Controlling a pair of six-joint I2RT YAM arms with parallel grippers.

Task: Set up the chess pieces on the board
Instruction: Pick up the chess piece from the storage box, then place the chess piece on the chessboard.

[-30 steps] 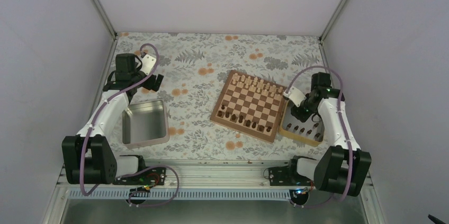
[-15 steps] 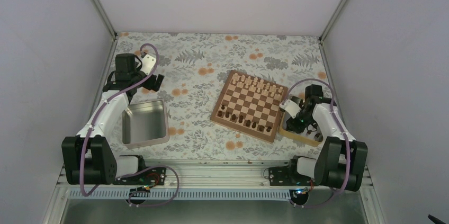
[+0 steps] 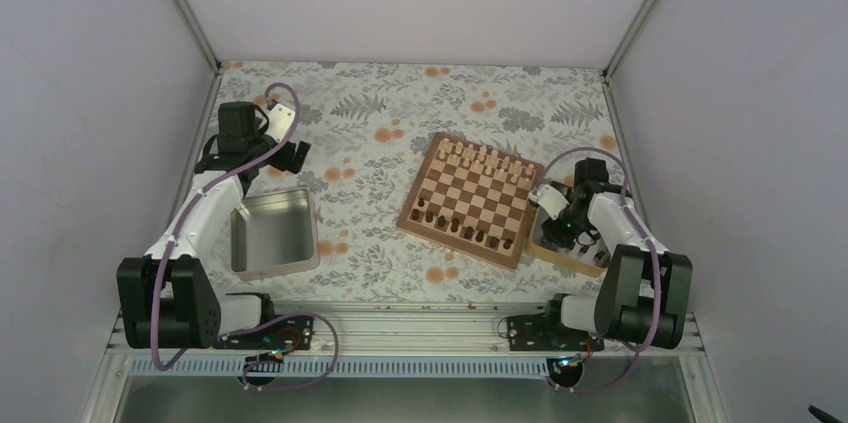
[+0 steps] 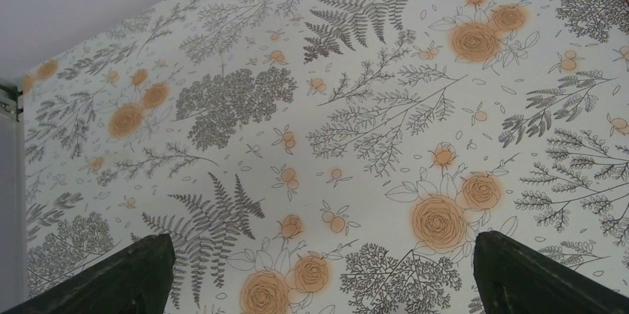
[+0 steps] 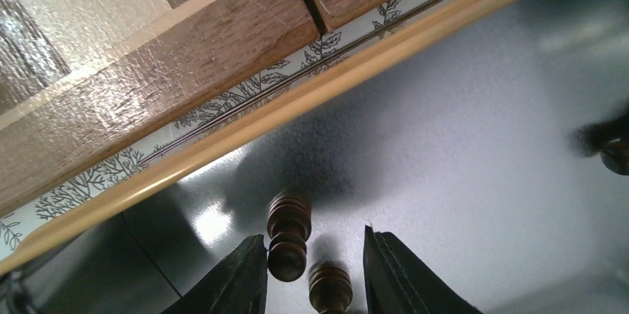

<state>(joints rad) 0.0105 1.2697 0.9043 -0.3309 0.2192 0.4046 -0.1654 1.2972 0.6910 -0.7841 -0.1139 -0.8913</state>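
Right hand (image 5: pixel 313 273) part-open, astride chess piece (image 5: pixel 288 246)

Top view high above table (image 3: pixel 370 113), left wrist close over its floral surface, right wrist inside tray (image 5: pixel 297 104) beside board (image 5: pixel 185 54)

Inside the tray (image 5: pixel 460 128): one of the chess pieces (image 5: pixel 616 154), cropped by the picture's right edge. Nearer, between the right gripper (image 5: pixel 311 236) jaws: a second piece, base cropped below. Beyond the tray rim: the board (image 5: pixel 185 54), sharp, cropped above. From overhead, piece types in the tray too small to tell.
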